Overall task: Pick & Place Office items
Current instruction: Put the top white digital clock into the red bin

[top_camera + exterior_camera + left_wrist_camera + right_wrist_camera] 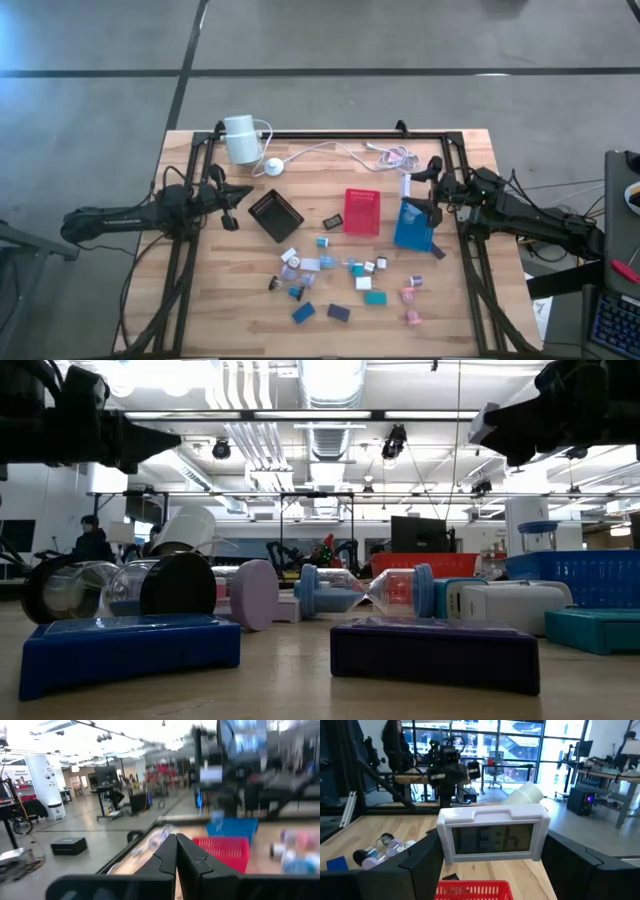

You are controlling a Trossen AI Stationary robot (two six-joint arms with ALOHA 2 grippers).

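Several small office items [340,280], blocks and short cylinders in blue, teal, white and pink, lie scattered on the near half of the wooden table [200,320]. In the low view they stand close up, among them a dark blue block [130,650]. My right gripper [418,192] hangs at the right, by the far end of the blue tray [413,228]. It is shut on a small white digital clock [492,837]. My left gripper [176,847] waits shut and empty at the left, beside the black tray [275,215]. My right gripper pinches the white clock between its two fingers [422,865], one on each short end [445,845]. The fingers lie level and point toward the table's left side. The clock is lifted clear of the table, upright, with its display facing back toward the wrist.
A red tray [362,211] stands between the black and blue ones. A white cylinder [240,138] with a white cable [340,152] lies at the far edge. A black frame [330,135] runs round the table. People show in the room beyond.
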